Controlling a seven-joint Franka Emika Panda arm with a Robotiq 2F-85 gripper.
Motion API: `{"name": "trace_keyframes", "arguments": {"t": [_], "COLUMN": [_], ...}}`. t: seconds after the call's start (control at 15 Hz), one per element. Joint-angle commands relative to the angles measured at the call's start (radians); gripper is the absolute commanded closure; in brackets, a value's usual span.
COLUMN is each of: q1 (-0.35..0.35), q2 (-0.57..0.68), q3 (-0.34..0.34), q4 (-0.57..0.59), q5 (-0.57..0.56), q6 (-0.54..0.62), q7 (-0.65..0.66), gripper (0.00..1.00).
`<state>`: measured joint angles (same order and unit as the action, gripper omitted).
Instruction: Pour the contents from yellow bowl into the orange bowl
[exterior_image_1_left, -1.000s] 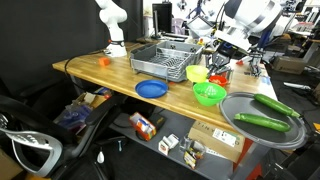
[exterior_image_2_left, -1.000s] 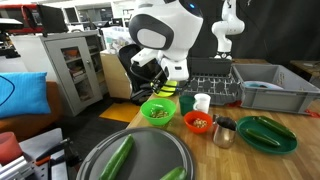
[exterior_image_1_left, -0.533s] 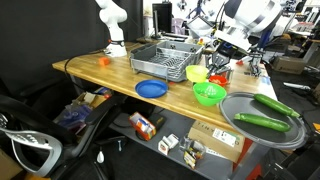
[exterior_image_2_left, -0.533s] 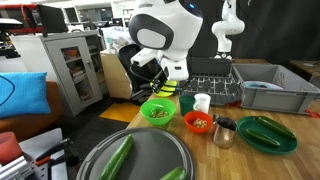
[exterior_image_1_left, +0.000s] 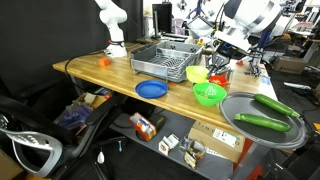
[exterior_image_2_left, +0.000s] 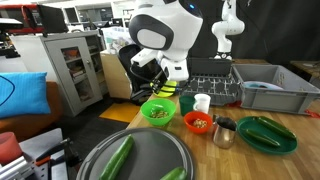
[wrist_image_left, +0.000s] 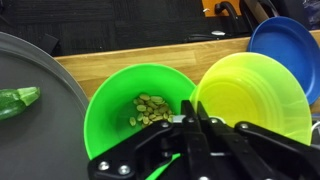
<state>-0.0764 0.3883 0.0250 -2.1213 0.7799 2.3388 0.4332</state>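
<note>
We are gripping the rim of the yellow bowl (wrist_image_left: 250, 95) with our gripper (wrist_image_left: 191, 108), tilting it just beside the green bowl (wrist_image_left: 110, 100). The orange bowl (exterior_image_2_left: 198, 129) is sitting nearby on the table.

In the wrist view, the gripper (wrist_image_left: 190, 120) is hemmed in at rim level. The green bowl (wrist_image_left: 130, 100) crowds its left and the yellow bowl (wrist_image_left: 250, 95) its right. The grey tray (wrist_image_left: 45, 130) blocks farther left, and the blue plate (wrist_image_left: 290, 45) lies beyond the yellow bowl. Straight ahead, bare tabletop (wrist_image_left: 130, 55) offers open passage.
</note>
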Motion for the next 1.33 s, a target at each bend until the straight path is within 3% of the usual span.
{"name": "trace_keyframes", "arguments": {"t": [0.0,0.53,0.8,0.87,1.27], "q1": [0.033,0.024,0.009,0.022,0.023], "q2": [0.000,0.007,-0.071,-0.050,-0.048], "q3": [-0.039,-0.043,-0.037,-0.041,-0.041], "q4": [0.004,0.019,0.002,0.007,0.006], "q5": [-0.052,-0.196,-0.199,-0.183,-0.183], "q6": [-0.005,-0.030,-0.118,-0.077,-0.081], "q7": [-0.002,-0.072,-0.141,-0.105,-0.105], "gripper": [0.99,0.99,0.99,0.99,0.96]}}
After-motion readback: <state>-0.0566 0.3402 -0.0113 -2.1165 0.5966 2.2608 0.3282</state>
